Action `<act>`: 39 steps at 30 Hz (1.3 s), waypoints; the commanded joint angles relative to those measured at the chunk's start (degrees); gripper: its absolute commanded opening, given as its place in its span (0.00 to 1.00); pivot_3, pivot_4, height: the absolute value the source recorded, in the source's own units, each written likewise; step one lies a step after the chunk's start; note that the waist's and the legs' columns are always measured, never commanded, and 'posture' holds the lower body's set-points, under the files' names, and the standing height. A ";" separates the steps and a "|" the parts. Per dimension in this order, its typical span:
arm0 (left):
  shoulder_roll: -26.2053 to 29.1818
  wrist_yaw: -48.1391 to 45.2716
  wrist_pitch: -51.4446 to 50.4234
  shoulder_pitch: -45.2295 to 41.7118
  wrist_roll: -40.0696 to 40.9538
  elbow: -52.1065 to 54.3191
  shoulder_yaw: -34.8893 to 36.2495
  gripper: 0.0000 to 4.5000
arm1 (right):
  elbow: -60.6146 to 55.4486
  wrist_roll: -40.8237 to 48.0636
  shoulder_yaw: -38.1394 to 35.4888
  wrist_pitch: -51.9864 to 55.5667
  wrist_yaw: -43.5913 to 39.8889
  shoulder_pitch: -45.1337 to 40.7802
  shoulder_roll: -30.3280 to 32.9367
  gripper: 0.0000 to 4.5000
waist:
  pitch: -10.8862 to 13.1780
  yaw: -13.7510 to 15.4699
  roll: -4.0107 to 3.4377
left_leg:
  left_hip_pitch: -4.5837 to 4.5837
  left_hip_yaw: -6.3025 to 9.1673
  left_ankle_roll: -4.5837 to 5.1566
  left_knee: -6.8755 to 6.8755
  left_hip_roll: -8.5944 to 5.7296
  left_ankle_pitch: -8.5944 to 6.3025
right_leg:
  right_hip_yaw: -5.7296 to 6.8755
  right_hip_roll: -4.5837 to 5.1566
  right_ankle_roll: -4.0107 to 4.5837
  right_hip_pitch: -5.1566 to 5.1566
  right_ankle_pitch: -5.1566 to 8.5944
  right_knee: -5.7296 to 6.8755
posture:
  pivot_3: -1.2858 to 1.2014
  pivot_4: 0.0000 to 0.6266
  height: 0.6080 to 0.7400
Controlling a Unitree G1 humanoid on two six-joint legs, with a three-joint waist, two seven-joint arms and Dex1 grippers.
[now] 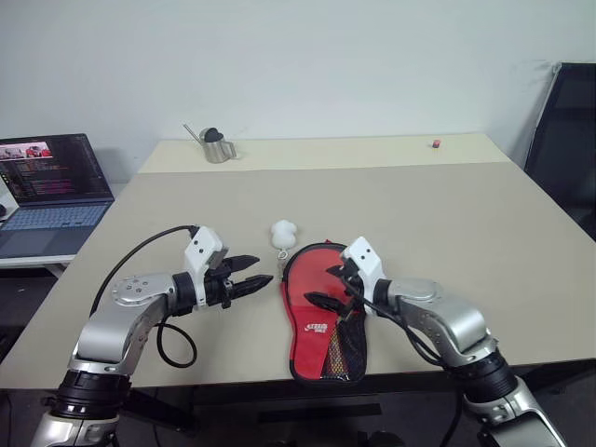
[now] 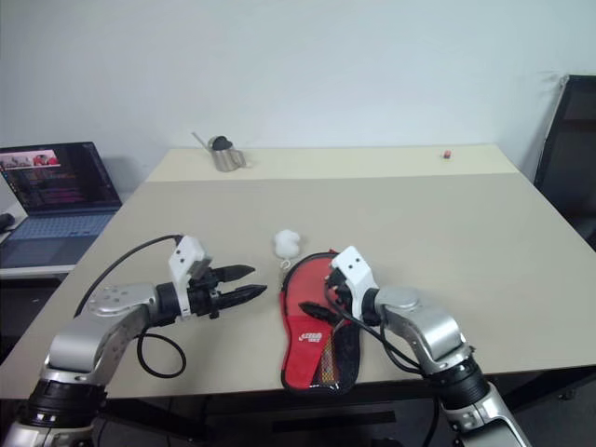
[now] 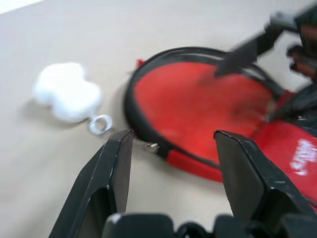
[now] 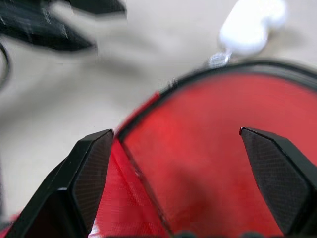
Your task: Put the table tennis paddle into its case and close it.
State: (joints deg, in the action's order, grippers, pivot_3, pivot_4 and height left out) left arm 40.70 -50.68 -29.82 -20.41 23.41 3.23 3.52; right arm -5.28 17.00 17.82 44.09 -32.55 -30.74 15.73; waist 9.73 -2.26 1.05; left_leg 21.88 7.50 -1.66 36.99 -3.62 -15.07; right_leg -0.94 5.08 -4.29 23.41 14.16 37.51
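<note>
The case (image 1: 321,326) lies near the table's front edge, red side up, with a white logo and a mesh pocket. Its round end has a black rim, and inside that rim shows the case's own smooth red cover; the paddle is not in sight. A white pom-pom (image 1: 282,231) on a chain lies just beyond the case. My left gripper (image 1: 263,270) is open and empty, pointing at the case's left rim by the zipper pull (image 3: 147,146). Over the round end, my right gripper (image 1: 326,284) hovers wide open, holding nothing.
A metal cup (image 1: 217,146) stands at the far left of the table (image 1: 447,214), and a small red object (image 1: 435,143) sits at the far right. An open laptop (image 1: 51,186) is on a side desk to the left. A black chair (image 1: 568,140) stands at the right.
</note>
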 commanded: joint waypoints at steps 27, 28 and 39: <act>-21.07 15.54 21.81 -47.59 -21.43 -76.88 -4.57 0.99 | 1.00 -4.66 -0.15 -4.05 3.46 1.74 -7.62 1.00 | 0.00 -0.74 0.08 | 0.15 0.16 -0.25 0.01 -0.60 0.15 | -0.01 0.05 0.05 0.25 -0.05 0.15 | 0.52 0.24 1.00; -21.32 16.02 21.76 -47.56 -21.82 -77.46 -4.49 0.99 | 0.88 -4.70 -0.32 -3.97 3.66 1.84 -7.70 1.00 | 0.00 -0.76 0.08 | 0.15 0.16 -0.25 0.02 -0.61 0.15 | -0.02 0.05 0.05 0.25 -0.05 0.17 | 0.52 0.24 1.00; -23.51 16.78 21.93 -46.57 -23.79 -78.46 -3.21 0.71 | -0.98 -4.13 -0.94 -2.70 5.68 3.21 -8.23 1.00 | 0.00 -0.72 0.09 | 0.14 0.20 -0.27 0.04 -0.62 0.16 | 0.00 0.06 0.05 0.26 -0.05 0.25 | 0.52 0.24 1.00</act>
State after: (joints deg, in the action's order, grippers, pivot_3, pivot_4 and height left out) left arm 17.19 -34.02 -9.15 -66.32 0.05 -75.30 -0.47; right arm -3.48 12.48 17.92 41.16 -27.16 -27.55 8.09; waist 9.73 -2.98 1.14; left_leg 22.02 7.70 -1.93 37.03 -4.24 -14.91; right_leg -0.94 5.13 -4.24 23.67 14.11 37.76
